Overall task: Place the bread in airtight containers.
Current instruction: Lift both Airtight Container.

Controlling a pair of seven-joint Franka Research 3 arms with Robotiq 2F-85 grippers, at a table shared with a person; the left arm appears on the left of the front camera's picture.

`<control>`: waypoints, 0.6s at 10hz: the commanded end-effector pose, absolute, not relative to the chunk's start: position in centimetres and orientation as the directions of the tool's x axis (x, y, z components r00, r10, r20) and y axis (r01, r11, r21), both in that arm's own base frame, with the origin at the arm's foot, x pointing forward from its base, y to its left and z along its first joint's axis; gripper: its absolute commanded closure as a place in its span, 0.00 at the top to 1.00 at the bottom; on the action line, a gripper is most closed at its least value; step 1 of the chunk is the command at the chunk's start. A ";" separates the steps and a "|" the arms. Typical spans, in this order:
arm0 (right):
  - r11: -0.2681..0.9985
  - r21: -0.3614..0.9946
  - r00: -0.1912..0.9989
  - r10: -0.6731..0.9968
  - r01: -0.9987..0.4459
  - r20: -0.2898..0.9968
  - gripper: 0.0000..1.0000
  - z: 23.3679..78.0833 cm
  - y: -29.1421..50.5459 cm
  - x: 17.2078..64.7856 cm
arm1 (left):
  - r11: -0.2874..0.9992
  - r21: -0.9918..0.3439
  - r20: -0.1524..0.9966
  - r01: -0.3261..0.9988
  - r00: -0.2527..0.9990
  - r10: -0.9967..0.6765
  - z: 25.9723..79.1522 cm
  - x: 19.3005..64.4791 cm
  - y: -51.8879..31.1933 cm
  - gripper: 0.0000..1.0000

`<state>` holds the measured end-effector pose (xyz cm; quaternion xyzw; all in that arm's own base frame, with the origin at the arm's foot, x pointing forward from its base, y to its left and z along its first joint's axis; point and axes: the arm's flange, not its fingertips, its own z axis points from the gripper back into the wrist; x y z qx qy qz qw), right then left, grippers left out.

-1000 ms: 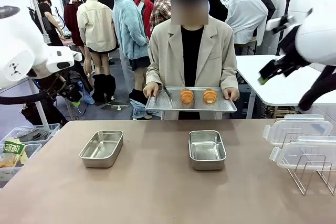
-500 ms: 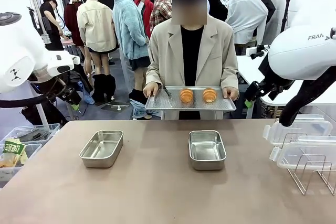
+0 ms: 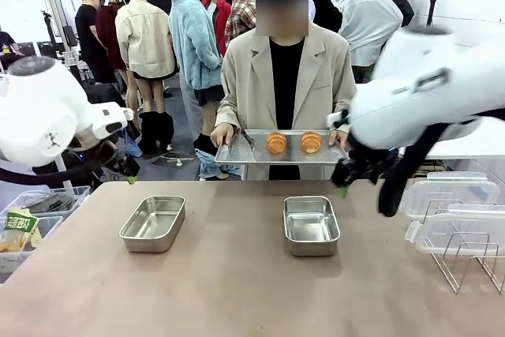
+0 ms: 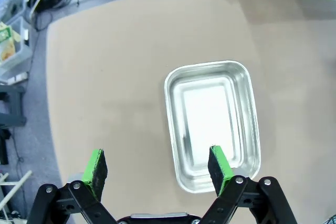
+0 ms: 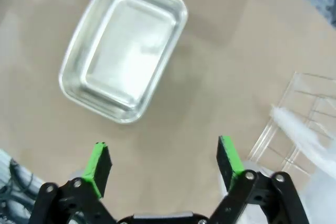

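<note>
Bread [image 3: 277, 143] on the person's tray [image 3: 237, 154], beyond the right hand [image 3: 345, 187]

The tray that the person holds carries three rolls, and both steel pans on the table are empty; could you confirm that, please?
Not quite: the front view shows two rolls on the tray, not three. Both steel pans are indeed empty.
</note>
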<state>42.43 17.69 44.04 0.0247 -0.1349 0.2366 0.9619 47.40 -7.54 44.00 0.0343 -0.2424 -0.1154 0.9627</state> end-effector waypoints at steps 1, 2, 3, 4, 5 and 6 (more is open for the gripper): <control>0.909 0.003 0.895 0.409 -0.416 0.177 1.00 41.8 20.1 46.4 | 0.986 0.067 0.442 0.154 0.881 -0.167 41.9 49.3 -7.8 1.00; 0.911 0.021 0.899 0.404 -0.413 0.169 1.00 39.8 20.3 47.2 | 0.989 0.036 0.405 0.140 0.903 -0.143 39.7 50.1 -7.3 1.00; 0.914 0.032 0.905 0.396 -0.405 0.155 1.00 38.2 20.3 47.7 | 0.989 0.034 0.377 0.142 0.915 -0.144 38.1 50.8 -7.0 1.00; 0.916 0.057 0.913 0.389 -0.398 0.125 1.00 36.7 20.2 47.9 | 0.990 0.022 0.350 0.140 0.926 -0.139 36.9 51.1 -6.7 1.00; 0.918 0.050 0.916 0.386 -0.393 0.108 1.00 35.6 20.2 48.1 | 0.986 -0.006 0.349 0.164 0.925 -0.151 36.2 51.4 -6.6 1.00; 0.923 0.048 0.922 0.375 -0.381 0.096 1.00 34.8 20.0 48.2 | 0.982 -0.010 0.345 0.191 0.922 -0.176 35.3 51.9 -7.0 1.00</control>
